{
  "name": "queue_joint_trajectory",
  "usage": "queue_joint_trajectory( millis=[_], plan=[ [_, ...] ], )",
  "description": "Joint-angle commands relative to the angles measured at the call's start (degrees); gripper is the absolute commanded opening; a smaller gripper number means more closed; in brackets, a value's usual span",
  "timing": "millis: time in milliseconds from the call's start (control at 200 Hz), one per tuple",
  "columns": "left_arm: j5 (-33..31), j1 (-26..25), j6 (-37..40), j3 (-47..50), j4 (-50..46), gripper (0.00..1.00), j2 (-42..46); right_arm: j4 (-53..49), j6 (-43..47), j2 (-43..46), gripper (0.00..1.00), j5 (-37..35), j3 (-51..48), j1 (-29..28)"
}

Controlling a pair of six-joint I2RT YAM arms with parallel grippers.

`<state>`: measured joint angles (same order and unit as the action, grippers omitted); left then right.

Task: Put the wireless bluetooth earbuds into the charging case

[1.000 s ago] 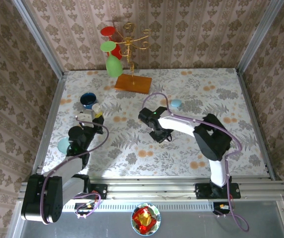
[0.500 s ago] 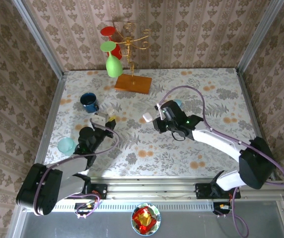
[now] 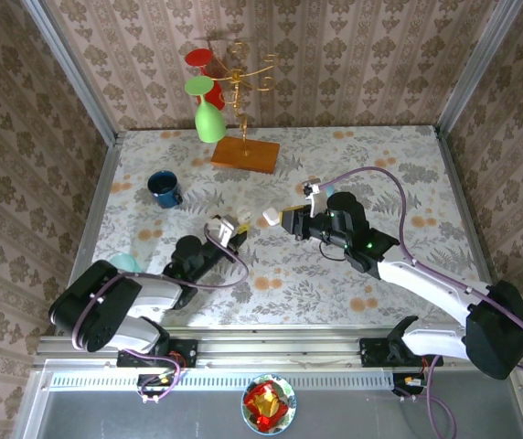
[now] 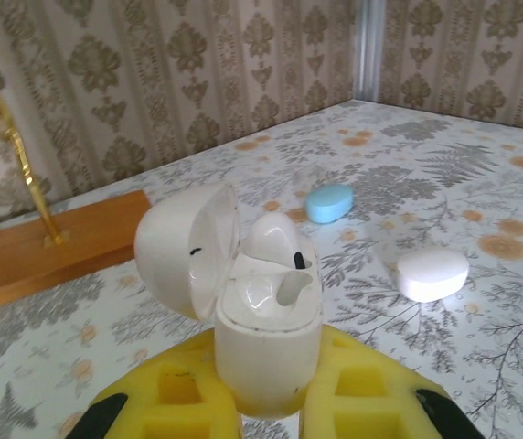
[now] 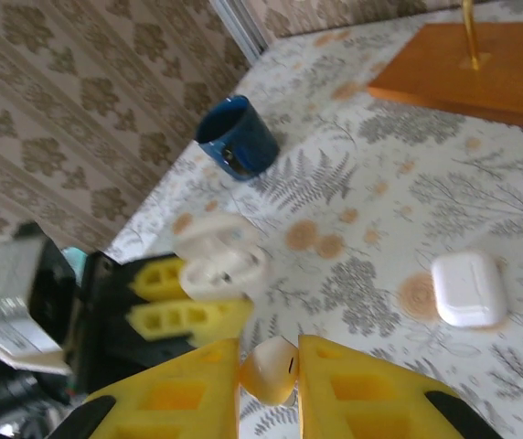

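1. Left hand [image 4: 266, 395] is clamped on the glossy white pebble-shaped plastic charging case [image 4: 266, 329], upright, lid flipped open, over the floral counter's [image 3: 408, 183] middle: sockets offered up.
2. Right hand [image 5: 269, 361] pinches one tiny white plastic earbud [image 5: 269, 375] near the case, apart, poised to insert.

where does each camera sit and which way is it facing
Top external: above and behind the arms, looking down on the floral-patterned table; left arm and right arm reach up from the bottom edge.
Left wrist: on the left arm, facing the back-right wall corner; its yellow jaws clamp the open white charging case.
Right wrist: on the right arm, facing the left arm's side; its yellow jaws pinch a small white earbud.
Shared: both wrist views show that case and the orange wooden base.
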<state>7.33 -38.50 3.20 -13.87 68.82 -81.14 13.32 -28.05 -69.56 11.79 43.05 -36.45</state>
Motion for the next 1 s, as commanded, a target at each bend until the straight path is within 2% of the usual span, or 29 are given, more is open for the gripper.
queue_joint_trajectory(
  millis=[0,290,995],
  plan=[
    [-2.01,-2.17,4.29,-2.46,4.08,0.05,-1.36,6.29,-2.74,0.12,0.22,2.60,-0.29,0.24],
    [-3.24,-5.86,6.60,-4.84,4.60,0.05,-3.91,10.07,-4.54,-2.67,0.22,4.92,0.28,0.22],
    [-2.40,-6.77,6.54,-6.36,4.68,0.05,-5.19,8.54,-2.24,-7.51,0.22,6.51,4.01,0.15]
  ],
)
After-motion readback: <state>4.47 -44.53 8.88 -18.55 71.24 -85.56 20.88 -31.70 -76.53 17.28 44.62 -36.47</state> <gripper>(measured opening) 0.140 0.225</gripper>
